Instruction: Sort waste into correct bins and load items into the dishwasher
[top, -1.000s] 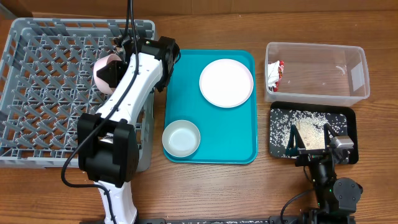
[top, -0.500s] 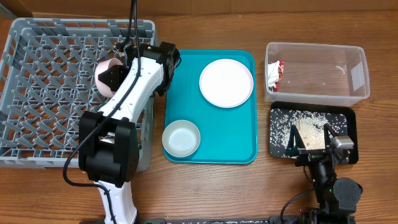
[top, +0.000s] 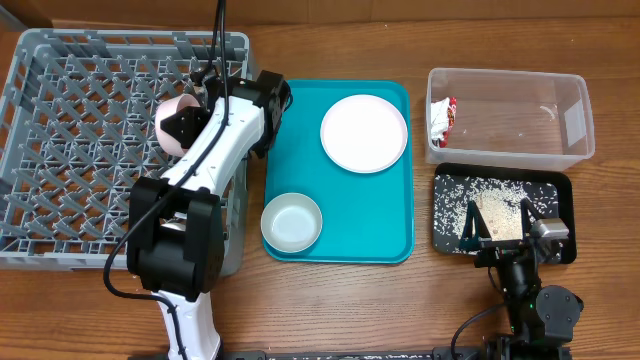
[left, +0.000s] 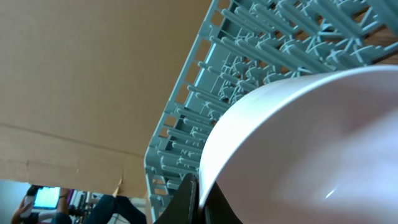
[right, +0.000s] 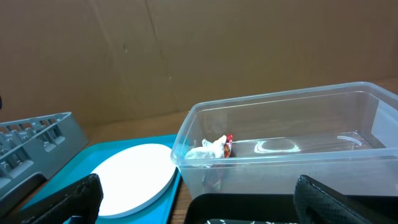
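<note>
The left gripper (top: 183, 122) is clamping the pink bowl (left: 311, 149), tilted, over the grey dish rack (top: 70, 130). The right gripper (top: 498, 230) is sitting with its fingers spread wide at the near edge of the black tray (top: 550, 195), which is holding rice grains (top: 455, 205) and tan scraps (top: 497, 215). The clear tub (top: 575, 120) is holding the red-and-white wrapper (top: 441, 120), its print seemingly too small to read. The teal tray (top: 350, 210) is carrying the large white plate (top: 364, 133) and the white bowl (top: 292, 222).

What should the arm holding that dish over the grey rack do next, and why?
Probably ease the pink bowl down until its edge slots between the rack's pegs. The left hand is shut on its rim and holds it tilted over the rack, seemingly not yet seated. The plate and white bowl wait on the teal tray.
</note>
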